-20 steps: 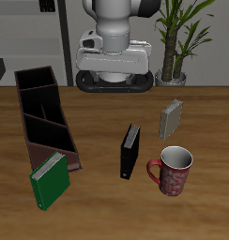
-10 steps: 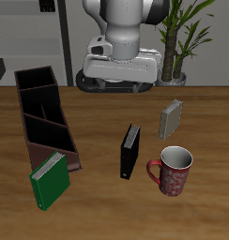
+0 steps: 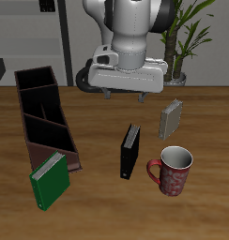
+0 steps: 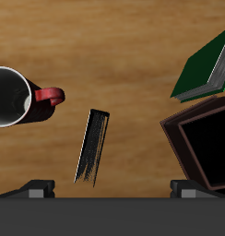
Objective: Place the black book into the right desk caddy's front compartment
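The black book [image 3: 130,150] stands on its edge in the middle of the table, pages up; it also shows in the wrist view [image 4: 92,147]. The right desk caddy [image 3: 34,131] is a long maroon box with three black sections, all empty; one end of it shows in the wrist view [image 4: 179,129]. My gripper [image 3: 123,94] hangs open and empty above the table, farther back than the black book and well above it. In the wrist view my gripper [image 4: 114,187] has its fingertips [image 4: 36,188] wide apart, with the book between them and below.
A green book [image 3: 49,180] leans at the caddy's end nearest the table's front edge. A red mug [image 3: 173,170] stands close beside the black book. A grey book [image 3: 171,118] stands farther back. A potted plant [image 3: 177,42] is behind the table.
My gripper has come down and forward from near the robot's base toward the black book. Nothing on the table has moved.
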